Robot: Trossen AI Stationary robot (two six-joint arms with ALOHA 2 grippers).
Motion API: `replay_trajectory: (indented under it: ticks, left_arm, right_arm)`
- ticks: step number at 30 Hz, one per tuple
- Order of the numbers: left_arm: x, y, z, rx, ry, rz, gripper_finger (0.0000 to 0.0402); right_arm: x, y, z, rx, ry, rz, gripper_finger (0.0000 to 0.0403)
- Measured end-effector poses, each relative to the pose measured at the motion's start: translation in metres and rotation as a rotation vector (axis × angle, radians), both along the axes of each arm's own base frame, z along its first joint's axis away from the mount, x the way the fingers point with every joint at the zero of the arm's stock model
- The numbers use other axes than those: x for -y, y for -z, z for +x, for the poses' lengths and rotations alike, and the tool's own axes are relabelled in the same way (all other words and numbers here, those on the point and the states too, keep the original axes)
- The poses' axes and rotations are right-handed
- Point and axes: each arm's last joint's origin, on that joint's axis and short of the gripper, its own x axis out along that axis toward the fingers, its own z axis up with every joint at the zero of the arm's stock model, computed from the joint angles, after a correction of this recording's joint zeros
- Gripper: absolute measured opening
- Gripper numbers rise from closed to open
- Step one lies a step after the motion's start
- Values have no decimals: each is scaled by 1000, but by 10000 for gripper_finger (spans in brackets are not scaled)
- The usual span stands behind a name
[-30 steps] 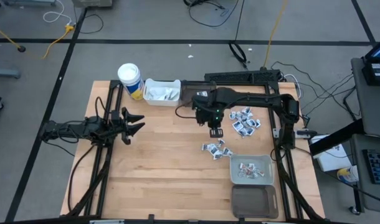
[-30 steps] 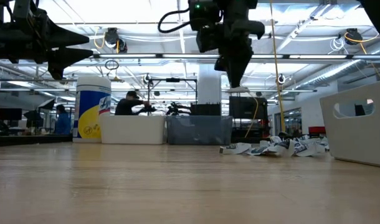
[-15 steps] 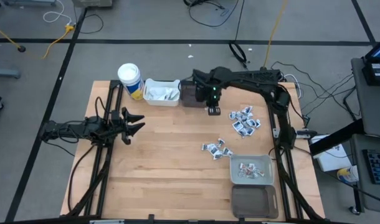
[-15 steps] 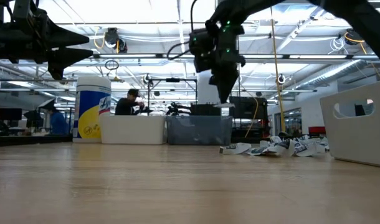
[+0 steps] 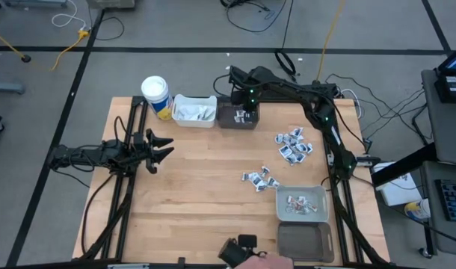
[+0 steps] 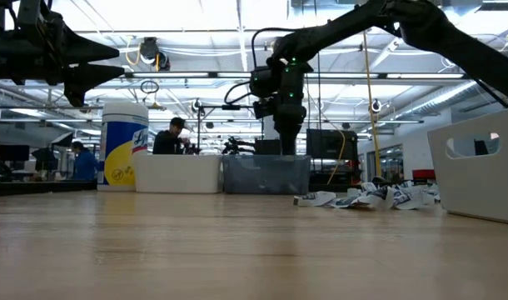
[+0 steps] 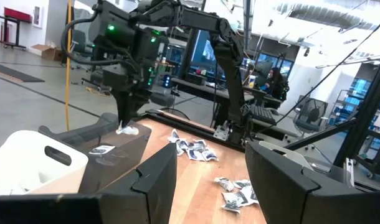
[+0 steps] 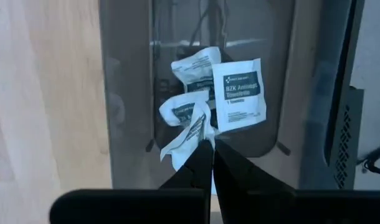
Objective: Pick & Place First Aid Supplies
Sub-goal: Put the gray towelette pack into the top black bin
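Spreading under everything: the wooden worktop (image 5: 190, 179), with bins along its far edge and near its right corner. Reaching across the far edge: the right arm, hanging its right claw (image 5: 245, 113) over the dark translucent bin (image 5: 229, 119), just beside the white bin (image 5: 177, 112). Waiting well apart at the left side: the left claw (image 5: 159, 149), fingers spread apart and holding nothing.

Being carried out now, by judgement: the placing step for 1 packet. Pinching a small white packet (image 8: 185, 134) between closed fingertips, right above the bin's floor, where 3 packets (image 8: 240, 93) are already lying. Calling next, probably, for parting the fingers so the packet drops inside the walls, then lifting clear and swinging back toward the loose supplies.

Lying scattered toward the worktop's right side: 1 cluster of packets (image 5: 293, 145) and a smaller cluster (image 5: 260, 178) nearer the front, just beside the grey bin (image 5: 324, 205), which is holding a few more. Sitting in front of that: an empty-looking dark bin (image 5: 303, 243).

Hanging crumpled from the fingertips: the pinched packet, gripped at 1 edge, long axis running roughly along the fingers and pointing away toward the bin floor, slightly tilted. Reading its printed face: not possible in the right wrist view.
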Motion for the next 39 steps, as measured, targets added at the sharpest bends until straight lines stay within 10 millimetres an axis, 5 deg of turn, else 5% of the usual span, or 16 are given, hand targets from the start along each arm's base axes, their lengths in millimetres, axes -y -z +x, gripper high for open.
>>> replay_trajectory:
  ticks: [7, 18, 24, 31, 39]
  left_arm:
    - [0, 0, 0, 0, 0, 0, 196]
    - [0, 0, 0, 0, 1, 0, 196]
    - [0, 0, 0, 0, 0, 0, 196]
    - [0, 0, 0, 0, 0, 0, 196]
    - [0, 0, 0, 0, 0, 0, 196]
  right_arm:
    - [5, 1, 2, 25, 25, -45, 9]
    - [7, 0, 4, 35, 61, -79, 135]
    - [2, -1, 4, -12, 71, -105, 165]
    - [-28, -23, 7, 25, 0, -54, 153]
    - [-86, -12, 2, -39, -35, 16, 137]
